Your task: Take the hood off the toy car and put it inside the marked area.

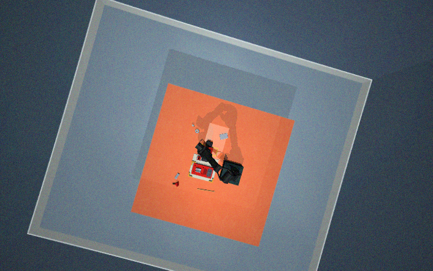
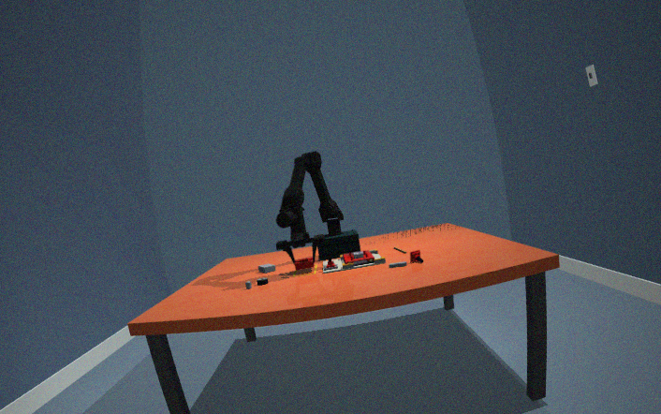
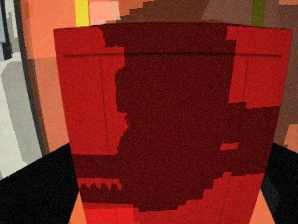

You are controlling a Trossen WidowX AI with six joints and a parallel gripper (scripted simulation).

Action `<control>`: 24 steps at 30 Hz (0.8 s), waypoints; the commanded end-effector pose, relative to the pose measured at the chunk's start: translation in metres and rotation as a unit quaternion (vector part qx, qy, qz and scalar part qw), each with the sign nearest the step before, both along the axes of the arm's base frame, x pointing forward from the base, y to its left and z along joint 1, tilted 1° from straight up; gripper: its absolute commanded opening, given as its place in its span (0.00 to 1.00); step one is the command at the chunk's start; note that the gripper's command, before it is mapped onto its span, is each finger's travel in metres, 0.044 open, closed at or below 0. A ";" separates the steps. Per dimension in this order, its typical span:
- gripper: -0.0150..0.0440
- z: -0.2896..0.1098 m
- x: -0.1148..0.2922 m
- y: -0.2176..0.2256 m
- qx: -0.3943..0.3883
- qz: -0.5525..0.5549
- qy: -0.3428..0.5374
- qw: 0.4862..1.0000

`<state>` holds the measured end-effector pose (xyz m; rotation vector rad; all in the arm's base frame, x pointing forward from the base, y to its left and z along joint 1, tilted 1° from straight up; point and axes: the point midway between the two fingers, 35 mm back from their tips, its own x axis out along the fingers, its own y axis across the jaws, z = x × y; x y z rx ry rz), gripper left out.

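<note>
One step is in hand: we carry the red hood [image 3: 162, 136], jaws of our gripper [image 2: 303, 257] clamped on it, low over mid-bench beside the toy car [image 2: 354, 258], and next must set it down in the yellow-outlined marked area below before releasing.

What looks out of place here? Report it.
The red hood is off the toy car, clamped in the tool. A grey block lies on a pale patch outside the marked area, and small parts lie scattered around.
</note>
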<state>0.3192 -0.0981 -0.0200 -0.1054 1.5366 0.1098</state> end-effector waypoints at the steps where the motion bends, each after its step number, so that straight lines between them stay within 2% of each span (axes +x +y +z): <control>1: 0.25 -0.002 0.000 -0.001 -0.002 0.001 -0.001 1.000; 24: 0.25 -0.014 0.001 -0.001 -0.002 0.001 0.000 1.000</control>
